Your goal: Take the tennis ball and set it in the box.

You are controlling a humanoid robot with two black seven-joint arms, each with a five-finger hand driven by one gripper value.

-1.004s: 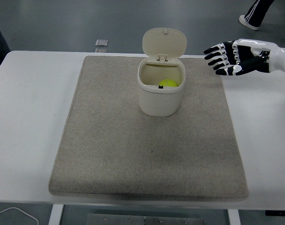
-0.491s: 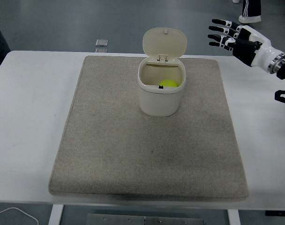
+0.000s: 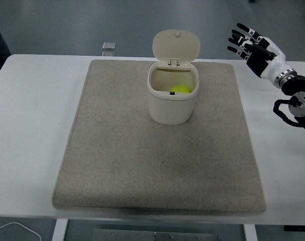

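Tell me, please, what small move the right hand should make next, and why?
Probably just draw back to rest at the table's right edge. The yellow-green tennis ball already lies inside the cream plastic box, whose hinged lid stands open, and the right hand hovers apart from it near the table's far right, fingers spread and holding nothing. Nothing seems left to pick up.

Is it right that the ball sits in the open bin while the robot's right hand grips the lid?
Not quite. The head view shows the ball in the open bin, but the right hand is off to the right, fingers spread, not touching the lid.
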